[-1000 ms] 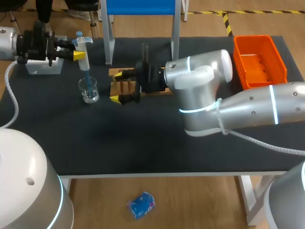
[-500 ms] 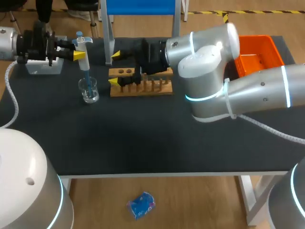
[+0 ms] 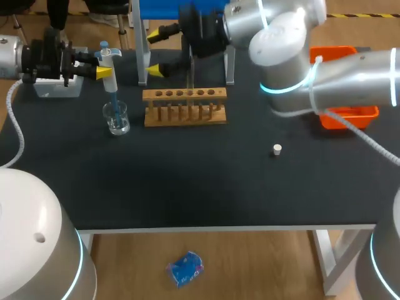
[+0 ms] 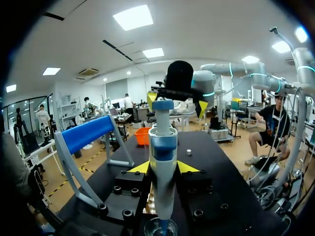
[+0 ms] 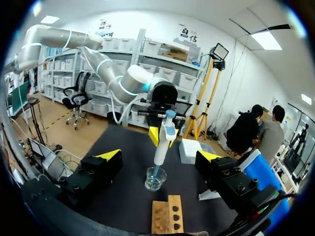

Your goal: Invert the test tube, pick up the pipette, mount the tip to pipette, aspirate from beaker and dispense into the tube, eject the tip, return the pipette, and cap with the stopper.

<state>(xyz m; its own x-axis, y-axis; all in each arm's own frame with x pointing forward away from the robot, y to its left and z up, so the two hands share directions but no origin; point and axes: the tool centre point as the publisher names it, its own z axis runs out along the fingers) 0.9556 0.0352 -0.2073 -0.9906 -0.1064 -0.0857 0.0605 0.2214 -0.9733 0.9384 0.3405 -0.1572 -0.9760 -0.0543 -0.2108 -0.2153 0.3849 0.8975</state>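
Note:
My left gripper [image 3: 103,64] is shut on the white and blue pipette [image 3: 107,59], held upright at the table's far left. The pipette's blue tip dips into the glass beaker [image 3: 117,119]. In the left wrist view the pipette [image 4: 163,162] stands between my yellow fingertips [image 4: 140,168], with the beaker [image 4: 160,228] below. The wooden rack [image 3: 185,106] holds a thin test tube [image 3: 189,87] upright. My right gripper [image 3: 155,51] hangs open and empty above and behind the rack, facing the pipette [image 5: 165,140] and beaker [image 5: 155,179]. The white stopper [image 3: 277,149] lies on the mat to the right.
A tip box [image 3: 56,87] sits under my left arm at the far left. An orange bin [image 3: 350,115] stands at the right, partly behind my right arm. A blue-topped metal stand [image 3: 181,9] rises behind the rack.
My right arm has risen and drawn back from the rack with its gripper open, uncovering the rack and the stopper. The left arm and pipette have not moved.

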